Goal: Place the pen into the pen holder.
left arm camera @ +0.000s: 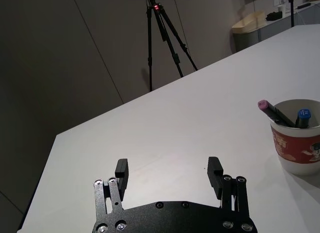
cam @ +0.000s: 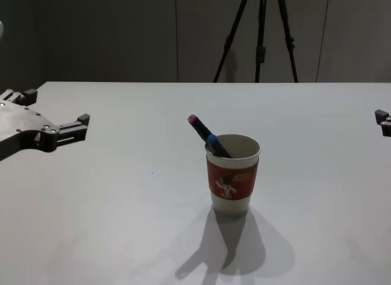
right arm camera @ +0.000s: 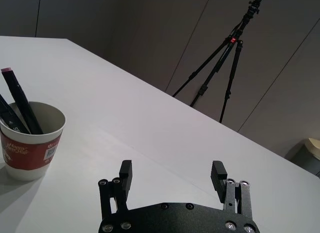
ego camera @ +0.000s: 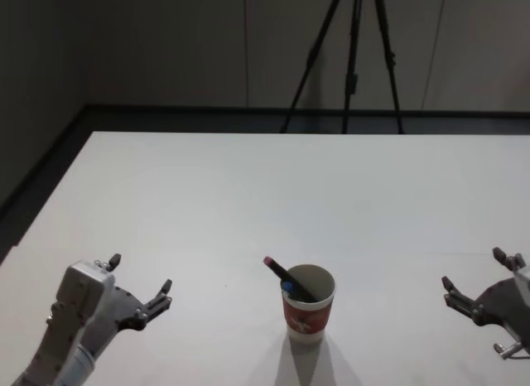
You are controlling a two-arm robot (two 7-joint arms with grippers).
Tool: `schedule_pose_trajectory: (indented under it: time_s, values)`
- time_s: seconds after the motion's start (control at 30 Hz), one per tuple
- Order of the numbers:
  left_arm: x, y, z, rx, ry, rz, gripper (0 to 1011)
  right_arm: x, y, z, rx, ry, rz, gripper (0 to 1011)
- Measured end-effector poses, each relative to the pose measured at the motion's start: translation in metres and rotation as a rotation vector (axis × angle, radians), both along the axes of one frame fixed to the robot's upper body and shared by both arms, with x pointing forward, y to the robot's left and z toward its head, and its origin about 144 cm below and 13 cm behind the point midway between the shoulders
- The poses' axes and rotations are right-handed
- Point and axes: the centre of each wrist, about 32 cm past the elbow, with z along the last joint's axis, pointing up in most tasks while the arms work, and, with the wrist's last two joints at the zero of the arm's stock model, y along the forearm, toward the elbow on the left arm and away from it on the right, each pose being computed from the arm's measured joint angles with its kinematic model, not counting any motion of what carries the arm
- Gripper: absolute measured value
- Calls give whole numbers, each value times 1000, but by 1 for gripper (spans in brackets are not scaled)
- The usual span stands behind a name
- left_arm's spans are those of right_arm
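Two pens lean inside the cup — left claw and right claw hover apart, fingers spread, empty.

- Cup: white, with a red sleeve bearing a small white-and-dark figure.
- Pens: black, one pink-capped, one blue-capped.
- Table: plain white.
- Tripod: black.
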Motion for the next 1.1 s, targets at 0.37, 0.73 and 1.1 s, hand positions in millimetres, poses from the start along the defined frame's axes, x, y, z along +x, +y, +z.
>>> schedule_pose_trajectory:
  time_s: [0.37, 0.73, 1.1]
  values:
    - [0, 0, 0, 0, 0, 0, 1001, -1, 0, 0, 0, 3, 1, 1001]
    - [0, 0, 0, 0, 0, 0, 1002, -1, -1, 0, -1, 3, 1, 1001]
    - [0, 0, 0, 0, 0, 0, 1002, -1, -1, 0, -1, 3, 1, 1001]
